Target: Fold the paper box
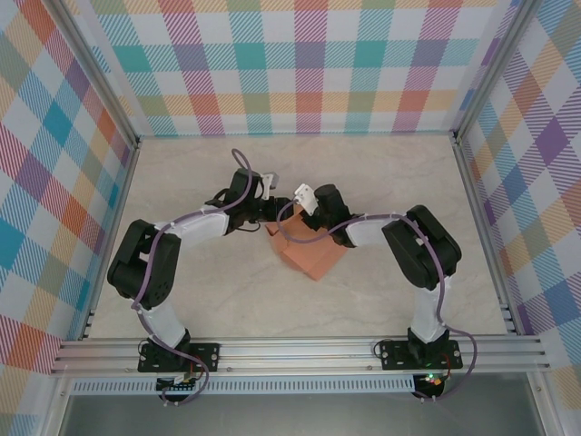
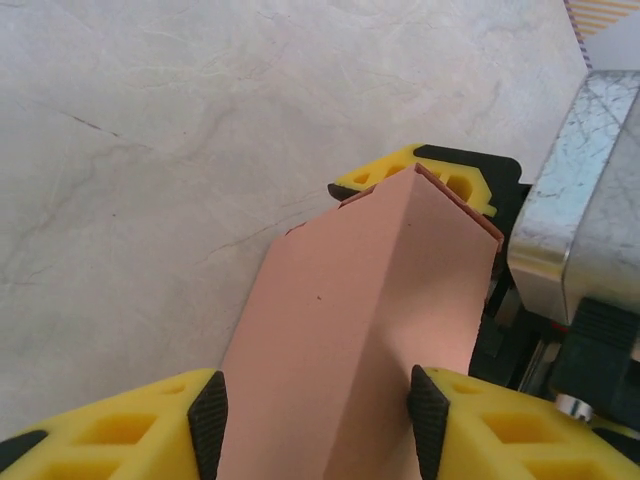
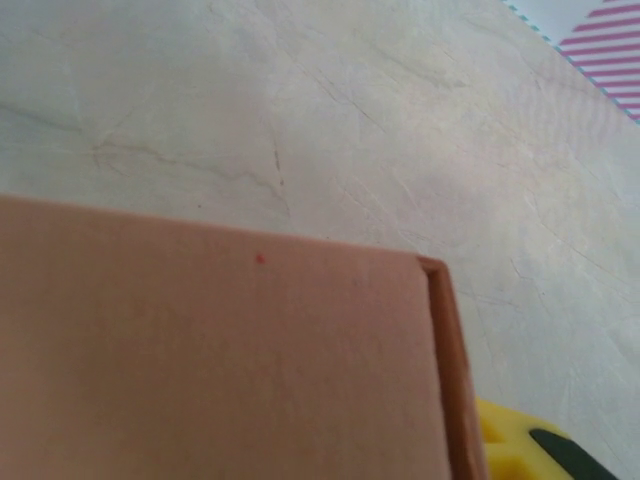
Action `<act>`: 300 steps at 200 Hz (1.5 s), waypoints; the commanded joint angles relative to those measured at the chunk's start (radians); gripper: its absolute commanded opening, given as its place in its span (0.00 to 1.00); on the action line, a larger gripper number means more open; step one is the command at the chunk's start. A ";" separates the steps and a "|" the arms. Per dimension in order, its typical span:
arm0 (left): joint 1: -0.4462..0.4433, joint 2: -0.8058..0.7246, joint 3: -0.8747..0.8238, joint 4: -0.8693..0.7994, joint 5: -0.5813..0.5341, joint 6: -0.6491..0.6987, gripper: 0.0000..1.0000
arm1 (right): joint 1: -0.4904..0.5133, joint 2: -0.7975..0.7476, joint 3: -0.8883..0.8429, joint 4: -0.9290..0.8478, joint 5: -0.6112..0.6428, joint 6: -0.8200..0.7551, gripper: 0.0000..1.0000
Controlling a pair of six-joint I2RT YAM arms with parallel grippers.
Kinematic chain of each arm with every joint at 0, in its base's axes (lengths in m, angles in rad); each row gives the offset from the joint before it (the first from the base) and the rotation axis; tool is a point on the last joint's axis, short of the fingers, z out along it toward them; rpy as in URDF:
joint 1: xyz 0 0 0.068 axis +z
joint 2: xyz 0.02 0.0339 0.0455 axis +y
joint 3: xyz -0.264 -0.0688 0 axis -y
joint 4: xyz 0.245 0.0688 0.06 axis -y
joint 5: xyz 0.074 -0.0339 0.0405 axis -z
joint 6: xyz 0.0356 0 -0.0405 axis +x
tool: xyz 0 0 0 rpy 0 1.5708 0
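Looking down over the rig, I see the paper box [image 1: 307, 257] sitting on the tabletop [image 1: 209, 300] with both arms bent in toward it. It is thin, matte, salmon-orange cardboard. From above it reads as a small squared block turned corner-on, like a diamond.

The left tool [image 2: 318, 420] reaches in at the box's far left side. In its own wrist view a long folded panel of the box runs up between the yellow plastic fingers. A soft crease runs down the middle of the panel, giving it a shallow ridge. The black ribbed pads [image 2: 208, 425] are closing on the panel's two edges, so this tool is not yet clasping the paper box. At the panel's far tip the cardboard shows a doubled, layered edge.

The right tool [image 1: 300, 218] meets the box at its far corner. One of its yellow fingers [image 2: 400, 172] sits just behind that tip. Its wrist view shows a broad flat face of the box with a narrow upright wall along the right edge, and one yellow finger below that wall. I cannot tell whether this tool is gripping or let go.

Around the box the tabletop is smooth, cream and faintly veined like marble. Beyond that stand pastel plaid walls [image 1: 300, 64] and aluminium rails [image 1: 300, 350]. Purple cables [image 1: 172, 227] trail along the arms.
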 commanded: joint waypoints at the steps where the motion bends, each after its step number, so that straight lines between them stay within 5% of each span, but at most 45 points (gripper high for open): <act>1: -0.016 0.039 0.010 -0.074 -0.073 -0.014 0.48 | 0.005 0.004 0.030 -0.021 0.110 0.037 0.33; 63: -0.052 0.064 0.051 -0.145 -0.168 0.023 0.39 | -0.011 -0.057 -0.012 -0.041 0.088 0.124 0.41; 134: -0.054 0.076 0.092 -0.256 -0.244 0.049 0.33 | -0.096 -0.198 -0.113 0.017 -0.202 0.159 0.48; 192: -0.057 0.078 0.111 -0.274 -0.251 0.025 0.33 | -0.095 -0.424 -0.367 0.219 -0.295 0.139 0.48; 236: -0.061 0.088 0.121 -0.282 -0.253 0.012 0.32 | 0.062 -0.495 -0.336 0.078 -0.498 0.082 0.48; 300: -0.061 0.100 0.107 -0.273 -0.269 -0.011 0.32 | 0.137 -0.366 -0.270 0.072 -0.448 0.124 0.50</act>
